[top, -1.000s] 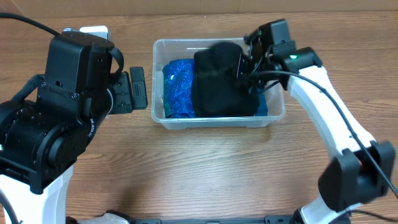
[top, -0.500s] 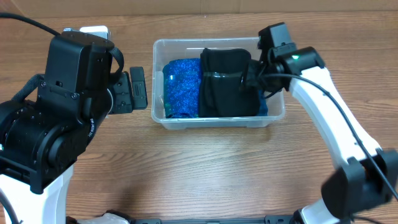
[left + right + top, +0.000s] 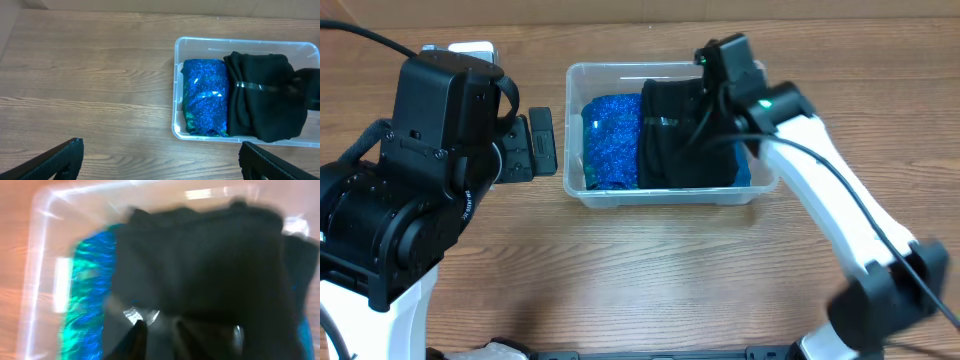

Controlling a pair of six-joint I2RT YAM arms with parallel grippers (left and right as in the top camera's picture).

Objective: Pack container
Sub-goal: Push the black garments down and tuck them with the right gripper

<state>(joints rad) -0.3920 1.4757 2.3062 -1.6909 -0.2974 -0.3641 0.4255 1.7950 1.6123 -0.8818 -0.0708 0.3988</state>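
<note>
The clear plastic container (image 3: 574, 130) stands at the middle back of the table. A blue glittery bundle (image 3: 612, 140) lies in its left half and a folded black cloth (image 3: 680, 145) with a shiny strip fills its right half. My right gripper (image 3: 708, 108) hovers over the black cloth, with its fingers nearly closed and holding nothing. The right wrist view is blurred: it shows the gripper (image 3: 160, 327) just above the cloth (image 3: 210, 265), beside the blue bundle (image 3: 90, 295). My left gripper (image 3: 160, 162) is wide open and empty over bare wood, left of the container (image 3: 176, 100).
The bulky left arm (image 3: 430, 170) fills the left side of the table, its wrist close to the container's left wall. A small white object (image 3: 470, 48) lies at the back left. Bare wood lies in front of the container.
The black cloth has stayed in the container's right half. My right gripper turned and rose slightly over it. The left arm has not moved.
</note>
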